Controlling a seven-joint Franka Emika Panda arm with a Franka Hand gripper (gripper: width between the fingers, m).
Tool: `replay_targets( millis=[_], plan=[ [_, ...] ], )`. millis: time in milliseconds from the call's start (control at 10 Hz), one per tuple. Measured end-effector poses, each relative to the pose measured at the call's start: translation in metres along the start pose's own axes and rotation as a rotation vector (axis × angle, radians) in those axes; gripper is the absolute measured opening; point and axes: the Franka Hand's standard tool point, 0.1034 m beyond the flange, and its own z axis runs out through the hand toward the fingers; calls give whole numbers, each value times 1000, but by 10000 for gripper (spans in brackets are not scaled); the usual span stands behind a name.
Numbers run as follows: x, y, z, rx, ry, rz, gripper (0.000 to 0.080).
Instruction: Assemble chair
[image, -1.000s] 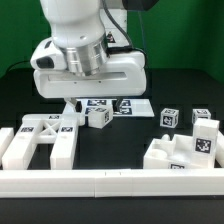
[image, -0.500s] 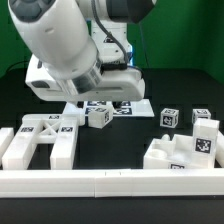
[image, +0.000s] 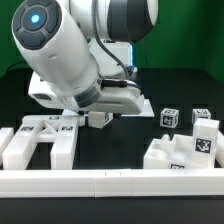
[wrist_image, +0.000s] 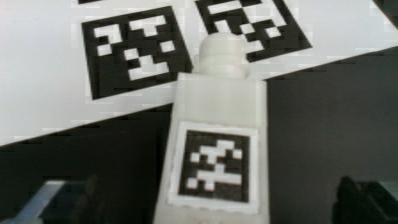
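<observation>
**A:** What is different from a second ago?

**B:** The white robot arm (image: 62, 62) has rolled toward the exterior view's left and sunk lower. A blue-lit ring (image: 38, 18) on its casing now faces the camera. Its hand hides most of the marker board (wrist_image: 54, 100), which lay in plain sight before. None of the loose parts has shifted.

**A:** And the end effector (wrist_image: 210, 198)?

**B:** Spread wide and holding nothing. In the wrist view its two dark fingers (wrist_image: 50, 200) stand far apart, one on either side of a small white plastic block with a black-and-white square tag (wrist_image: 217, 150). I see no contact with either finger. The block's narrowed tip shows against the marker board, between two printed tags.

**A:** Where are the chair's pieces?

**B:** In the exterior view that block sits near the middle of the black tabletop (image: 125, 140), just at the lower edge of the arm's hand. The flat white plastic frame (image: 40, 140) lies at the exterior view's left and the blocky white plastic seat (image: 180, 152) at its right. Both are close by the long low white border rail (image: 110, 183). One small white tagged cube (image: 170, 117) and a second cube (image: 203, 115) stand behind the seat.

**A:** The room?

**B:** A green backdrop (image: 200, 40) rises behind the tabletop.
</observation>
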Motion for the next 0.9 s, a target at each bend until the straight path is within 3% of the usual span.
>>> replay_targets(
  millis=[200,400,500,600,900],
  plan=[
    [-2,-2,6,-4,-10,-3,649],
    [-2,-2,7,-5,-12,-3,388],
    [-2,-2,7,-5,-13,-3,388],
    [-2,-1,7,-5,-14,-4,283],
    [-3,-8,2,-7,-8,-11,284]
  ],
)
